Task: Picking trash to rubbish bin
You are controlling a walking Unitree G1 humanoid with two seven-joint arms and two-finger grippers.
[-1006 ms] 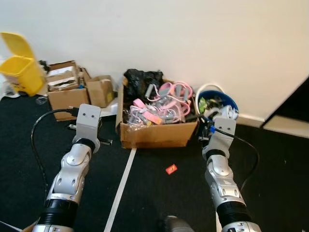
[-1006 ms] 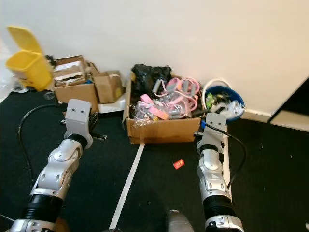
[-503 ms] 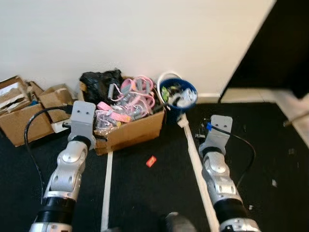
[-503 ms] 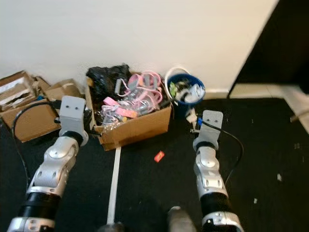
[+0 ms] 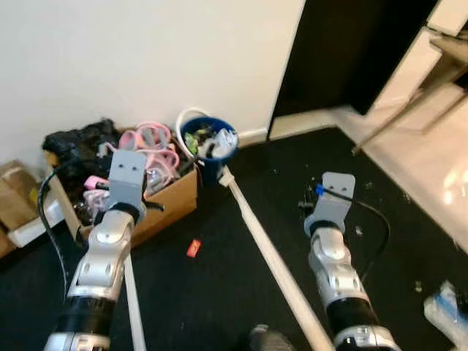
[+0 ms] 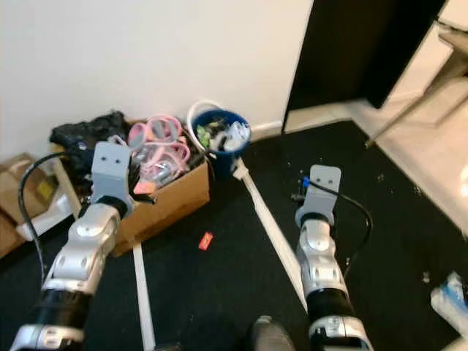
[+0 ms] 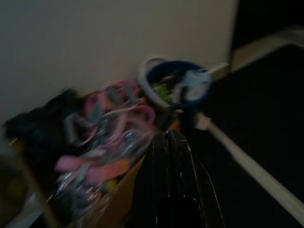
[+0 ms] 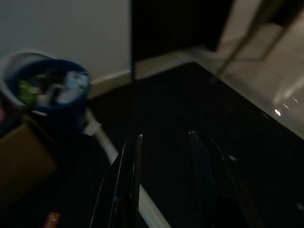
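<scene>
A small red scrap (image 5: 193, 248) lies on the black floor in front of the cardboard box (image 5: 167, 206). A blue bucket (image 5: 209, 142) stuffed with rubbish stands against the white wall beside the box. A clear plastic wrapper (image 5: 446, 311) lies on the floor at the far right. My left arm (image 5: 126, 175) is held out over the box's near edge; its gripper (image 7: 169, 137) is shut with nothing in it. My right arm (image 5: 335, 194) reaches out over bare black floor; its gripper (image 8: 165, 137) is open and holds nothing.
The box holds pink and grey items and a black bag (image 5: 73, 139). A white strip (image 5: 267, 252) runs across the floor from the bucket toward me. A dark doorway (image 5: 351, 51) opens at the right, with pale tiled floor (image 5: 424, 146) beyond.
The camera has swung to the right: box and bucket now sit further left, and the doorway and tiled floor have come into view. Both arms hold the same pose.
</scene>
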